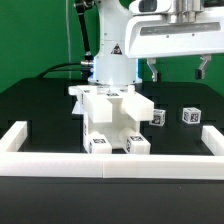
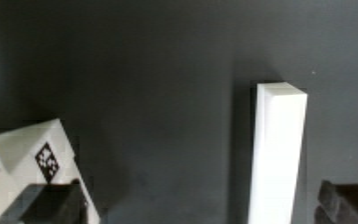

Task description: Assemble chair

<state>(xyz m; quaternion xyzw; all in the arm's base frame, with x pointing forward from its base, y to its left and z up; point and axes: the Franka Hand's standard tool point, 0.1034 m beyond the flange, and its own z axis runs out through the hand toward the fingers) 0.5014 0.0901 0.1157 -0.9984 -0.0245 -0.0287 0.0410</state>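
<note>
The partly built white chair (image 1: 110, 120) stands in the middle of the black table, its blocky tagged parts stacked together. Two small loose tagged white pieces lie to the exterior view's right of it, one (image 1: 158, 117) close by and one (image 1: 189, 115) farther off. My gripper (image 1: 176, 70) hangs high above the table, over the exterior view's right side, open and empty. In the wrist view the gripper (image 2: 197, 208) shows only its dark fingertips (image 2: 51, 205) at the frame's corners, with a tagged white piece (image 2: 34, 155) near one fingertip.
A long low white border rail (image 1: 110, 162) runs along the front, with side arms at both ends (image 1: 213, 135). A long white bar (image 2: 279, 150), apparently that rail's end, lies on the black table below the gripper. The robot's base (image 1: 110, 60) stands behind the chair.
</note>
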